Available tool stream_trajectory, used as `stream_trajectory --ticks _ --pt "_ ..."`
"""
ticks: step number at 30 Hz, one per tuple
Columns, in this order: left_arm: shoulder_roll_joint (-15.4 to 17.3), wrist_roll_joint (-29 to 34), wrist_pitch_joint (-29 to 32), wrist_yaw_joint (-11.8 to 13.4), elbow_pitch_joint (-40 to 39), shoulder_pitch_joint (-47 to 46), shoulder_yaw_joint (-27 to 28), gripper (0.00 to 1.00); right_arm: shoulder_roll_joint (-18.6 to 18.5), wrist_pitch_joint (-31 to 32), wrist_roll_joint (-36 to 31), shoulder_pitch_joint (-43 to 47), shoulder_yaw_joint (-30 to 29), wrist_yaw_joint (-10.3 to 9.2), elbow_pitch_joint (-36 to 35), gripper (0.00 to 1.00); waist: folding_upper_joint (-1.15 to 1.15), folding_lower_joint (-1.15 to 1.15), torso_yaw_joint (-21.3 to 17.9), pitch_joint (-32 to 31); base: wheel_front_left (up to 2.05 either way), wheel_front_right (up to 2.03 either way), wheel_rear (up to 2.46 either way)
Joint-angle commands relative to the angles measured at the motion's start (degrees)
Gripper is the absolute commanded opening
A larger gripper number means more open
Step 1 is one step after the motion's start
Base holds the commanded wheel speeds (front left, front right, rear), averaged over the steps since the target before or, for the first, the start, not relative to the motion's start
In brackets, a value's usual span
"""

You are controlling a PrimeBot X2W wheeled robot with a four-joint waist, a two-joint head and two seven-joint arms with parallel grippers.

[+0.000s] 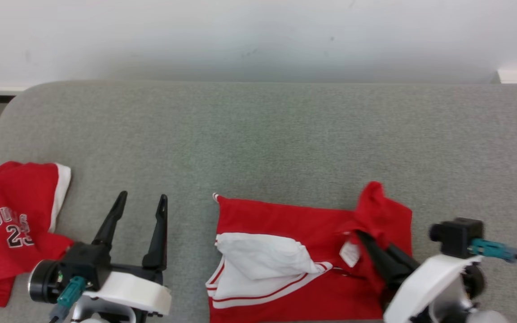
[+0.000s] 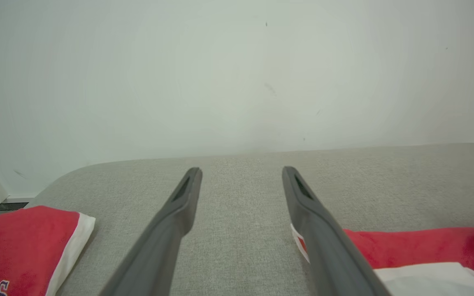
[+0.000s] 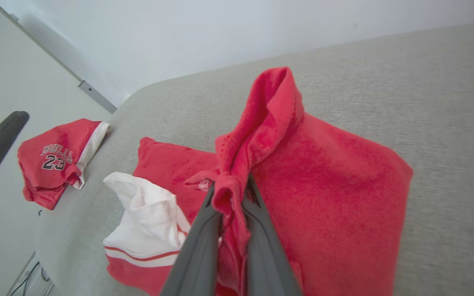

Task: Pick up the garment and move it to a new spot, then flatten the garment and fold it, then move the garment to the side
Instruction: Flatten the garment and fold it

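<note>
The folded red fabric jersey with white trim bears "BULLS" in arched white-edged letters above the number "23". The small white label on the red-and-white fabric garment is unreadable.

Red-and-white cloth garments: two, crumpled garment at 5 o'clock, lettered jersey at 9 o'clock
Grey fabric-covered table: one

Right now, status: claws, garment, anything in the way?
Left claw open, off the garment. Right claw shut on garment, fold bunched up. Other jersey lies far left, apart.
</note>
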Motion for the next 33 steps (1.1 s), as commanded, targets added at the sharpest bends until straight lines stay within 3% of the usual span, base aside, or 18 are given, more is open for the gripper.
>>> stream_trajectory --ticks 1,9,17,18,19,20,25,28,33 --pt "-0.2 0.1 -0.1 -0.1 0.2 -1.0 -0.2 1.00 0.9 -0.8 2.5 -2.6 3.4 -0.12 1.5 0.00 0.00 0.00 1.8 1.2 0.00 0.00 0.00" --pt "-1.7 -0.2 -1.5 -0.9 1.8 -4.0 -1.8 1.00 2.3 -6.9 10.0 -11.3 17.6 -0.12 7.8 0.00 0.00 0.00 6.7 4.5 0.00 0.00 0.00" --pt "-3.0 -0.7 -2.9 -1.3 4.5 -5.4 -2.7 1.00 2.2 -14.5 15.6 -16.5 28.9 -0.11 16.5 0.00 0.00 0.00 8.3 5.7 0.00 0.00 0.00" --pt "-3.1 -0.8 -3.0 -1.3 4.8 -5.6 -2.8 1.00 2.2 -15.6 15.6 -17.3 30.0 -0.11 17.7 0.15 0.00 0.00 8.4 5.7 0.00 0.00 0.00" --pt "-3.1 -0.8 -3.1 -1.3 5.0 -5.7 -2.8 1.00 2.2 -16.6 15.7 -17.9 30.9 -0.11 18.9 0.51 0.00 0.00 8.3 5.7 0.00 0.00 0.00" --pt "-3.2 -0.9 -3.3 -1.4 5.4 -5.7 -2.9 1.00 2.2 -17.7 16.2 -18.3 31.8 -0.11 19.9 1.00 0.00 0.00 8.2 5.7 0.00 0.00 0.00" --pt "-3.3 -1.1 -3.7 -1.2 6.3 -5.9 -2.9 1.00 2.2 -23.1 14.6 -21.0 34.9 -0.11 21.3 1.00 0.00 0.00 7.4 5.3 0.00 0.00 0.00" --pt "-2.9 -1.3 -3.9 -1.1 6.6 -5.7 -2.7 1.00 0.2 -27.3 11.3 -22.9 36.2 -0.12 20.2 1.00 0.00 0.00 6.4 4.8 0.00 0.00 0.00" --pt "-2.0 -1.1 -4.0 -0.7 6.7 -4.7 -2.3 1.00 -4.0 -35.0 3.1 -22.6 30.0 -0.12 17.8 1.00 0.00 0.00 4.6 3.1 0.00 0.00 0.00"
